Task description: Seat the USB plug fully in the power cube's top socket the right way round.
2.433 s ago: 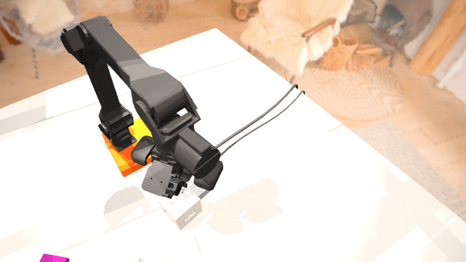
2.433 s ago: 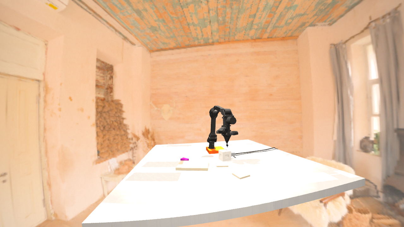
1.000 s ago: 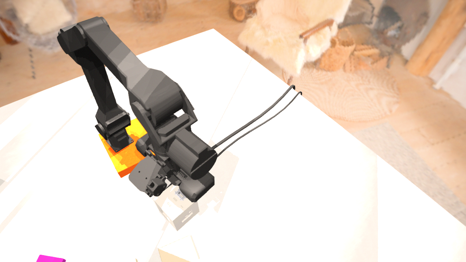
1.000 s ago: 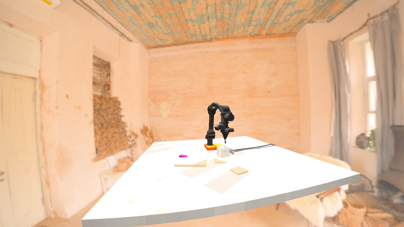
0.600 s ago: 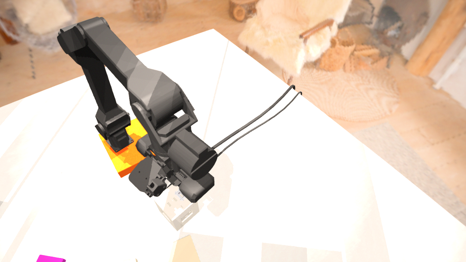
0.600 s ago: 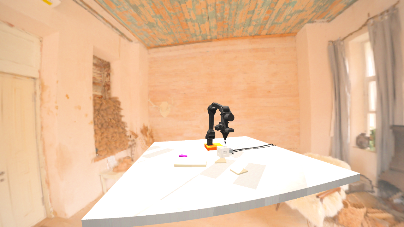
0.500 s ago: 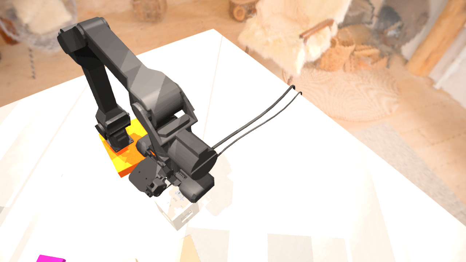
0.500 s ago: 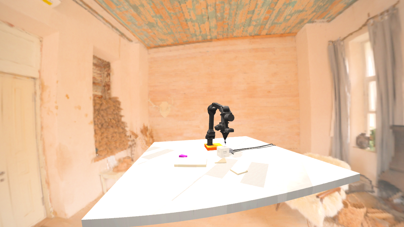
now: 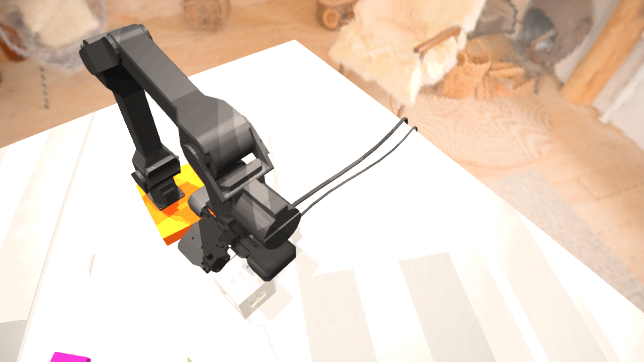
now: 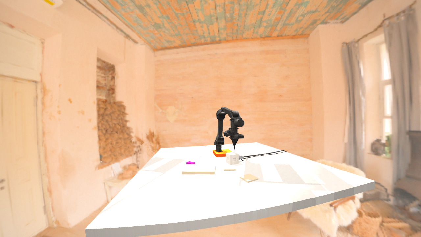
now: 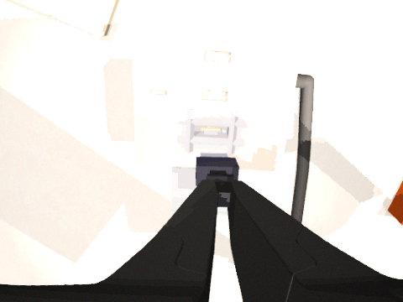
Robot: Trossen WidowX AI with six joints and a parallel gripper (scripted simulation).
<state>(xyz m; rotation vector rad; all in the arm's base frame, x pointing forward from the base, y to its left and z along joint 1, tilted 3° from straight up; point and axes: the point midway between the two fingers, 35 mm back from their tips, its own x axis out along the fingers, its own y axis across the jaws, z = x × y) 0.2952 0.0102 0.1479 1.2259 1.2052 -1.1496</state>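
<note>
I've got the black, tapering fingers (image 10: 234, 142) clamped on the USB plug (image 11: 216, 164), a dark navy, boxy body with a short, pale end showing ahead of it. The plug sits out of the framed socket, just beside it in the wrist view; I can't tell how high it hangs.

Next to it on the power cube (image 9: 245, 297) (image 10: 232, 158) (image 11: 153, 134) I see a frame (image 11: 232, 134) of smooth, pale grey bars around a rectangular socket (image 11: 210, 130). The cube is white, matte and square-edged, with slots in its top and side. A small grey block (image 10: 240, 157) is at its side, and two dark, rubbery-looking cables (image 9: 355, 164) (image 10: 264, 153) run from near there to the table's edge.

My arm (image 9: 155, 74) (image 10: 220, 129), all faceted black shells and rounded housings, rises from a flat orange-and-yellow base plate (image 9: 167, 241) (image 10: 218, 154) (image 11: 396, 210). Farther out on the smooth white table (image 9: 337, 112) (image 10: 206, 200) lie a magenta piece (image 9: 69, 357) (image 10: 190, 162), a broad cream slab (image 10: 198, 170), a narrow cream strip (image 10: 229, 169) and a flat, four-cornered tan piece (image 10: 249, 177).
</note>
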